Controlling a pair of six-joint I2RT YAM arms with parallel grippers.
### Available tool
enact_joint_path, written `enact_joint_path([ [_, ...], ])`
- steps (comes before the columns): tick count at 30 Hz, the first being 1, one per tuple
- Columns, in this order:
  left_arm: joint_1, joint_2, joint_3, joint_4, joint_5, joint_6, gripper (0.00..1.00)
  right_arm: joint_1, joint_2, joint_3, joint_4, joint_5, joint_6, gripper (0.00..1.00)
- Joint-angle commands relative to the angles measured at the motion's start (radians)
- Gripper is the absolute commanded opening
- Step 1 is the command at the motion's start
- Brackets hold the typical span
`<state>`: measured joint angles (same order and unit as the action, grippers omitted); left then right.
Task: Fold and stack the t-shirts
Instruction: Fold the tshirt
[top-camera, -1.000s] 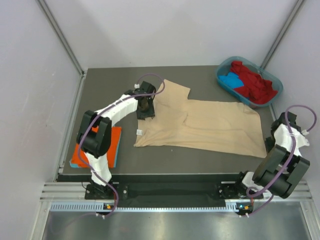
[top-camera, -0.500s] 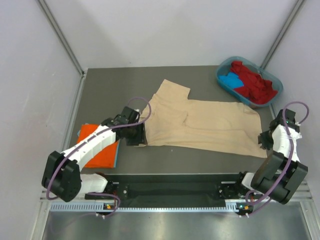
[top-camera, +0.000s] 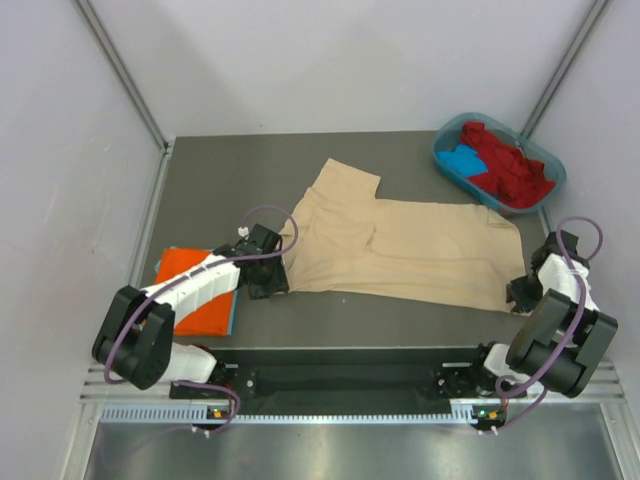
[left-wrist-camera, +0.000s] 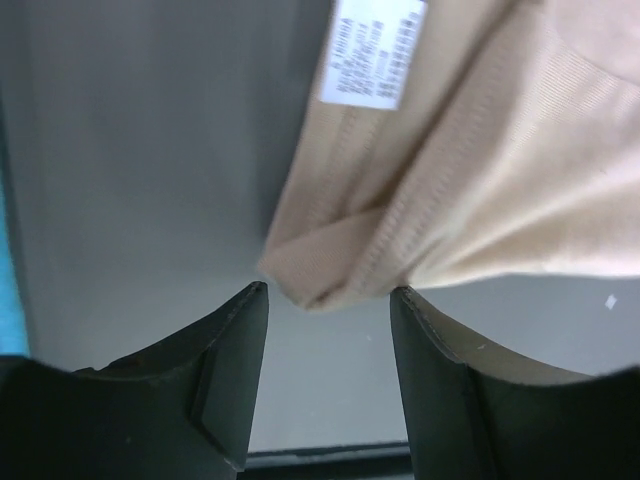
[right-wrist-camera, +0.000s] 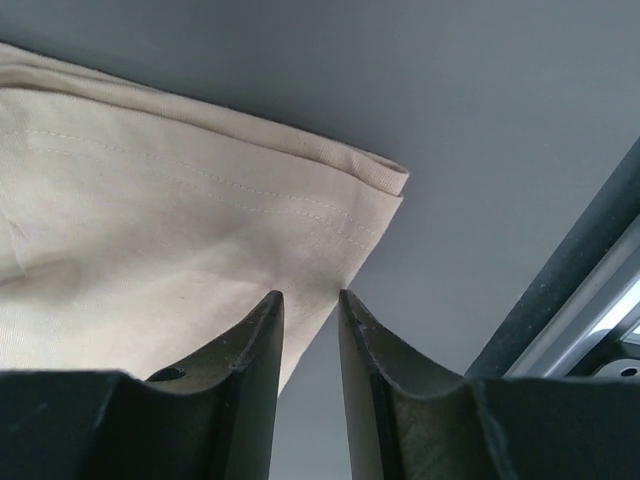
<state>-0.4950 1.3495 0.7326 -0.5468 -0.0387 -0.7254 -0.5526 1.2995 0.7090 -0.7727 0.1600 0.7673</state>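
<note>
The beige t-shirt (top-camera: 400, 250) lay spread flat across the counter (top-camera: 250, 170), with the left hand (left-wrist-camera: 328, 300) spread wide at its collar corner and the right hand (right-wrist-camera: 312, 300) narrowly parted over its hem corner, neither pinching cloth.

On the top camera I get soft, even light from above: the pale walls (top-camera: 350, 70) are bright without glare, the dark table (top-camera: 230, 170) carries only faint shadows, and everything is sharp. On the left wrist camera the beige t-shirt (left-wrist-camera: 480, 180) sits close and slightly soft, its label (left-wrist-camera: 372, 50) too blurred to read, and the fingers (left-wrist-camera: 220, 370) of the left gripper (left-wrist-camera: 328, 300) are near-black with little detail. On the right wrist camera the shirt's stitching is crisp, the fingers (right-wrist-camera: 250, 390) of the right gripper (right-wrist-camera: 311, 300) are dark and soft-edged, and the metal rail (right-wrist-camera: 600, 310) glares pale.
</note>
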Motion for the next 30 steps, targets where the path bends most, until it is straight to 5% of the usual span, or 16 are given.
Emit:
enact_joint_path([
  [1, 0.006, 0.023, -0.013, 0.068, -0.087, -0.017, 0.57, -0.006, -0.009, 0.004, 0.032, 0.039, 0.020, 0.30],
  [21, 0.027, 0.092, 0.051, 0.065, -0.173, 0.015, 0.50, -0.043, 0.003, -0.069, 0.112, 0.142, 0.040, 0.27],
  [23, 0.029, 0.099, 0.059, 0.061, -0.182, 0.014, 0.40, -0.050, 0.010, -0.072, 0.121, 0.153, 0.038, 0.20],
  [25, 0.029, 0.106, 0.073, 0.044, -0.197, 0.014, 0.32, -0.059, 0.023, -0.072, 0.124, 0.161, 0.027, 0.02],
  [30, 0.029, 0.103, 0.117, -0.036, -0.243, 0.027, 0.07, -0.066, 0.027, -0.043, 0.098, 0.186, -0.003, 0.00],
])
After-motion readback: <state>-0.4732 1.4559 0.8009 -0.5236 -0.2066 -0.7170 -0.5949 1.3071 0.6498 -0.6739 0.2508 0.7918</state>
